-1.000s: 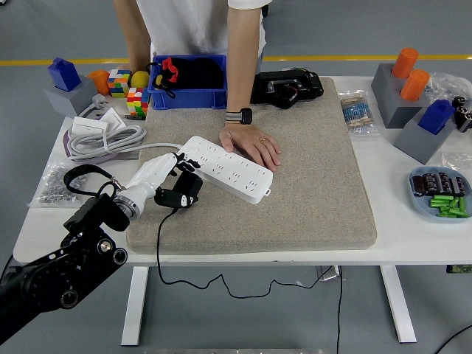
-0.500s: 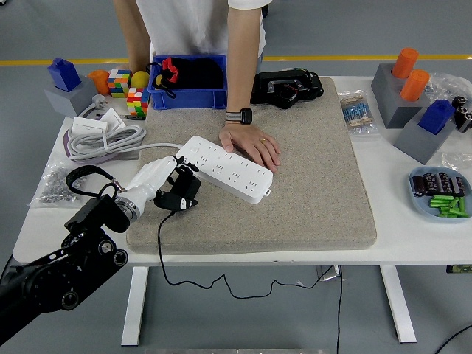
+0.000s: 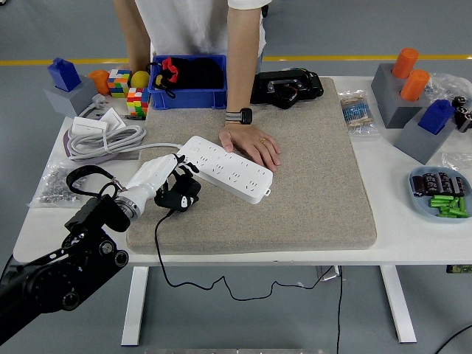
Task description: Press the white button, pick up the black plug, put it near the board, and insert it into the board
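Head view, left hand [image 3: 164,182] curled, apparently gripping black plug [image 3: 182,199], beside white board [image 3: 225,168]

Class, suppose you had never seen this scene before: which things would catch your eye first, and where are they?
The white power strip lies slantwise on the grey mat, with a person's hand resting flat against its far side. At its left end the robot's left hand grips a black plug, whose cord trails off the table's near edge. Bright blocks and a blue bin line the far edge.
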Robot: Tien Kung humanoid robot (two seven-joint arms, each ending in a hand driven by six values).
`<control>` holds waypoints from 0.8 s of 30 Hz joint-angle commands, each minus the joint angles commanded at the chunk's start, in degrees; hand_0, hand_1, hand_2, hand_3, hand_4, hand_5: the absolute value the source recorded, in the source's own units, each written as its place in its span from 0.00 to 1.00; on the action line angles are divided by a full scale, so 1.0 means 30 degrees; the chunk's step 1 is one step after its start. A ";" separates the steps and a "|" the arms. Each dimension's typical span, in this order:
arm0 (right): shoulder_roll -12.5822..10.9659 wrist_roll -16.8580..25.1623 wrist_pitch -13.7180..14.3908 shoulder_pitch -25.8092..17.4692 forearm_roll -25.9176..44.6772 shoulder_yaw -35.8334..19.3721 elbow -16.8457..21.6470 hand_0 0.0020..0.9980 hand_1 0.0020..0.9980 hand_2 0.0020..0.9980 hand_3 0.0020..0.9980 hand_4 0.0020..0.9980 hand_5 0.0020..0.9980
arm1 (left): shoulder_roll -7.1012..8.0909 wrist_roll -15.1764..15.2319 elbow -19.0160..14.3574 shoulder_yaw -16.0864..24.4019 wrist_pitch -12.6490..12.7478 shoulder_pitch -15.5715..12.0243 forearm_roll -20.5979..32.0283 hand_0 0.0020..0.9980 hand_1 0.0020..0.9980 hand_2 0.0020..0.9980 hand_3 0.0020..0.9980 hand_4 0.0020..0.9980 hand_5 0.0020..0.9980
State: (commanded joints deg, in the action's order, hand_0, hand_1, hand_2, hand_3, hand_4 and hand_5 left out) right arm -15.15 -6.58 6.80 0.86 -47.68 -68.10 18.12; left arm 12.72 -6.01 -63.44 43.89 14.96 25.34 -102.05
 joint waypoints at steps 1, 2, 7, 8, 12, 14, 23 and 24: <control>-0.0009 0.0002 0.0004 0.0006 0.0002 0.0013 -0.0001 0.60 0.51 0.51 0.53 0.65 0.34 | -0.0005 -0.0008 0.0025 -0.0008 -0.0003 0.0000 -0.0050 0.18 0.27 0.43 0.59 0.69 0.00; -0.0017 0.0006 0.0004 0.0009 0.0005 0.0025 0.0003 0.60 0.51 0.51 0.53 0.65 0.34 | -0.0009 -0.0032 0.0043 -0.0015 -0.0024 -0.0001 -0.0094 0.18 0.27 0.43 0.59 0.69 0.00; -0.0025 0.0021 0.0007 0.0020 0.0014 0.0092 0.0013 0.60 0.51 0.51 0.53 0.65 0.34 | -0.0018 -0.0116 0.0150 -0.0108 -0.0161 -0.0013 -0.0315 0.15 0.21 0.35 0.54 0.70 0.00; -0.0023 0.0032 0.0011 0.0021 0.0020 0.0108 0.0017 0.60 0.51 0.51 0.53 0.65 0.34 | -0.0021 -0.0134 0.0173 -0.0123 -0.0188 -0.0018 -0.0355 0.15 0.21 0.35 0.54 0.70 0.00; -0.0030 0.0086 0.0045 -0.0008 0.0044 0.0145 0.0011 0.60 0.51 0.51 0.53 0.65 0.34 | -0.0027 0.0039 0.0157 -0.0157 -0.0095 -0.0052 -0.0411 0.12 0.21 0.33 0.50 0.66 0.00; -0.0040 0.0120 0.0072 -0.0030 0.0044 0.0160 0.0001 0.60 0.51 0.51 0.53 0.65 0.34 | -0.0038 0.0180 0.0117 -0.0138 0.0009 -0.0059 -0.0397 0.12 0.21 0.33 0.50 0.66 0.00; -0.0033 0.0230 0.0141 -0.0084 0.0084 0.0149 0.0012 0.60 0.51 0.51 0.53 0.65 0.34 | -0.0046 0.0902 -0.0387 0.0044 0.0636 0.0060 -0.0217 0.10 0.18 0.29 0.45 0.53 0.00; -0.0024 0.0238 0.0149 -0.0091 0.0085 0.0134 0.0008 0.60 0.51 0.51 0.53 0.65 0.34 | -0.0057 0.0950 -0.0446 0.0081 0.0676 0.0088 -0.0213 0.10 0.18 0.29 0.45 0.53 0.00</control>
State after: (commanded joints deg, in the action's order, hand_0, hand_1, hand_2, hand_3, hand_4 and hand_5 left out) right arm -15.23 -5.86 7.25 0.59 -47.42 -67.69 18.14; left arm 12.55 -3.16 -64.78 44.13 16.99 25.60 -102.69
